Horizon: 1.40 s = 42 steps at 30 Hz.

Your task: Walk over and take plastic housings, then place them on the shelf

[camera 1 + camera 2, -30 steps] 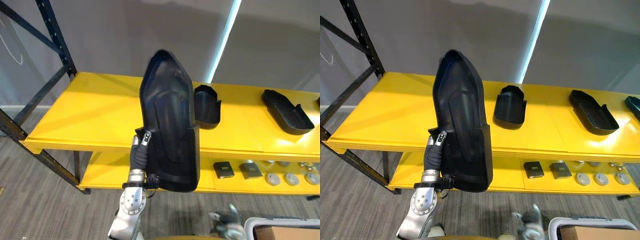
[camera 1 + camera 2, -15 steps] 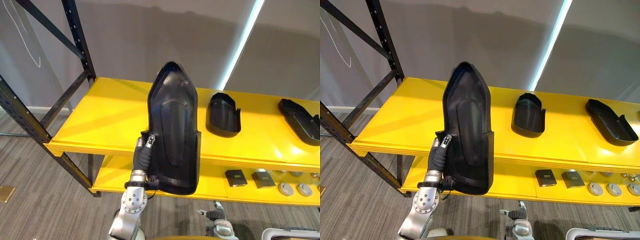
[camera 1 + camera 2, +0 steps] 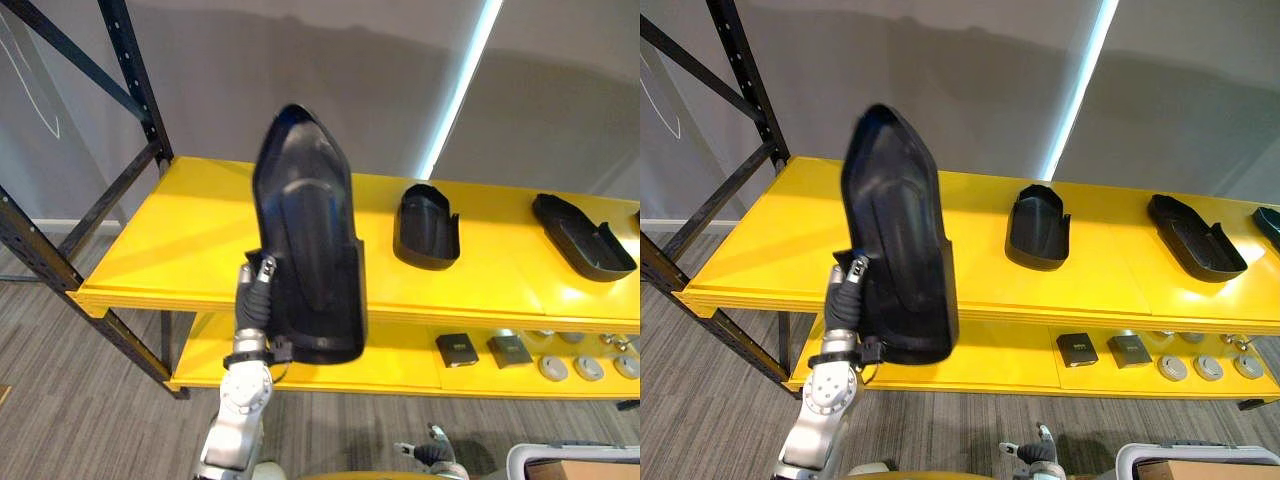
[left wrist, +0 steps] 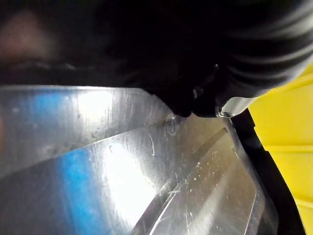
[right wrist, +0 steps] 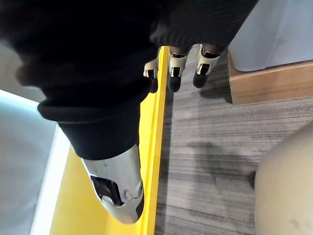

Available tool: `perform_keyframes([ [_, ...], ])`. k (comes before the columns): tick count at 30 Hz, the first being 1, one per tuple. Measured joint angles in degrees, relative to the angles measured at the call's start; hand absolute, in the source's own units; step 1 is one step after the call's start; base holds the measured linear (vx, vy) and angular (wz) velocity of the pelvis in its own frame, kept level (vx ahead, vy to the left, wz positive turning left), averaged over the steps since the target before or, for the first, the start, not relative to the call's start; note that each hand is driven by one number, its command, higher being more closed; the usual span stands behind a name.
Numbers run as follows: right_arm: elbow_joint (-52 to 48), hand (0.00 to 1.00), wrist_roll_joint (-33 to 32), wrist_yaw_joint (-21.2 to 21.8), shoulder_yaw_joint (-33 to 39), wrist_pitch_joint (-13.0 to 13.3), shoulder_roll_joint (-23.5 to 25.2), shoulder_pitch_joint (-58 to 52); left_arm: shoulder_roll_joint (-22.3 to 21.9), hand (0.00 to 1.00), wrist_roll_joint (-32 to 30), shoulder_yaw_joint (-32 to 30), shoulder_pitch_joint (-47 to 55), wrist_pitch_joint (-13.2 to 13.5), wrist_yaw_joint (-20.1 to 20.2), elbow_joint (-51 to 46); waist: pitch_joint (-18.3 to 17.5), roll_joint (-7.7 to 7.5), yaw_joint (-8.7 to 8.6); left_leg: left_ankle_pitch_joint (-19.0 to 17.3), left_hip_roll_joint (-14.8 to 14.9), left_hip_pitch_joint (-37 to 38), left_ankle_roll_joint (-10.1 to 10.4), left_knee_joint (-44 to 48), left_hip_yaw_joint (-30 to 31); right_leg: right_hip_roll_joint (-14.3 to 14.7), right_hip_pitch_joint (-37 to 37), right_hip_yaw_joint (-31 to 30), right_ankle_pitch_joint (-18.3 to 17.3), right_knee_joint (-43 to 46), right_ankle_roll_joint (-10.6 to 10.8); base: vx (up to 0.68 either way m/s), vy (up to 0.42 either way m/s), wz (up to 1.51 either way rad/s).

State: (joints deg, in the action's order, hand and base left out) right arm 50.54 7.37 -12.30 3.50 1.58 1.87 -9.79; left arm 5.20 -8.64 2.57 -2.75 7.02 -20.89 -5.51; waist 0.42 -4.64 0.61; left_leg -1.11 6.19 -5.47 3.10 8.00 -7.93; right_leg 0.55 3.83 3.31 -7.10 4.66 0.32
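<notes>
The room is bright, with soft, even light. A thin strip of white-blue light (image 3: pixel 457 95) runs down the grey wall (image 3: pixel 300 60) behind the yellow shelf (image 3: pixel 180 240). Big soft shadows lie on that wall above the shelf. The shelf top shines a little, and the lower board (image 3: pixel 400 355) under it is darker. The black housing (image 3: pixel 305 230) in front of the shelf has a dull shine. Just beside the shelf, a smooth surface (image 4: pixel 122 166) glares white and blue.

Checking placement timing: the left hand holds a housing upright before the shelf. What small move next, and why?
Likely move the housing forward over the bare left part of the shelf. The left hand holds it upright in the air on this side of the front edge; a short housing and a long one lie further right. The right hand hangs idle.
</notes>
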Motion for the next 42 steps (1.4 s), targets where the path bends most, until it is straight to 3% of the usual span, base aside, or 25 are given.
perform_keyframes([
  [4, 1.1, 0.0, 0.0, 0.5, 0.0, 0.2, -1.1, 1.2, 4.0, 1.0, 0.1, -4.6, -7.4, -2.2, -1.8, 12.4, -0.1, 1.27, -1.49, 3.2, -0.6, 1.7, 0.2, -6.0, 0.0, 0.0, -0.6, 0.1, 0.4, -0.9, 0.0, 0.01, -0.018, 0.02],
  [9, 2.1, 0.0, 0.0, 1.4, 0.2, 0.4, -1.8, 2.0, 9.2, 1.0, 0.2, -7.1, -14.8, -4.5, -2.4, 24.6, 0.3, 1.82, -2.8, 4.5, -0.9, 1.5, 0.3, -8.1, -0.1, 0.3, -1.9, -0.1, 0.6, -0.9, -0.2, 0.0, -0.002, -0.02],
  [19, 1.9, 0.0, 0.1, 1.5, 0.7, 0.9, -2.1, 3.8, 16.0, 1.0, 0.3, -7.7, -28.6, -6.1, -3.0, 41.9, 4.0, 2.16, -3.44, 5.5, -1.0, -1.8, 0.1, -9.5, -1.4, 0.3, -6.5, -1.7, 1.8, -1.2, -0.1, -0.01, 0.007, -0.09],
  [20, 1.7, 0.0, 0.1, 1.5, 0.6, 1.0, -2.1, 3.8, 16.1, 0.0, 0.3, -7.7, -29.8, -6.4, -3.0, 42.2, 4.3, 2.12, -3.49, 5.5, -1.2, -2.2, 0.1, -9.5, -1.6, 0.4, -7.0, -1.9, 1.9, -1.2, 0.0, 0.02, 0.011, -0.11],
  [33, -0.9, 0.0, 0.5, 1.5, 0.0, 2.0, -1.9, 3.1, 16.6, 0.0, 0.4, -6.6, -36.9, -6.6, -3.3, 43.6, 5.4, 1.93, -3.82, 5.5, -0.9, -4.0, 0.1, -9.5, -3.4, 0.1, -9.1, -3.5, 3.2, -1.6, 0.0, 0.01, 0.005, -0.09],
  [42, -0.7, 0.0, 0.5, 1.4, 0.0, 2.3, -2.0, 3.0, 16.6, 0.0, 1.8, -7.3, -37.1, -6.6, -8.1, 39.8, 5.5, 2.03, -3.51, 5.8, -1.2, -3.5, -0.4, -9.7, -2.9, -0.1, -8.7, -3.3, 3.2, -1.5, 0.0, -0.01, 0.0, 0.02],
])
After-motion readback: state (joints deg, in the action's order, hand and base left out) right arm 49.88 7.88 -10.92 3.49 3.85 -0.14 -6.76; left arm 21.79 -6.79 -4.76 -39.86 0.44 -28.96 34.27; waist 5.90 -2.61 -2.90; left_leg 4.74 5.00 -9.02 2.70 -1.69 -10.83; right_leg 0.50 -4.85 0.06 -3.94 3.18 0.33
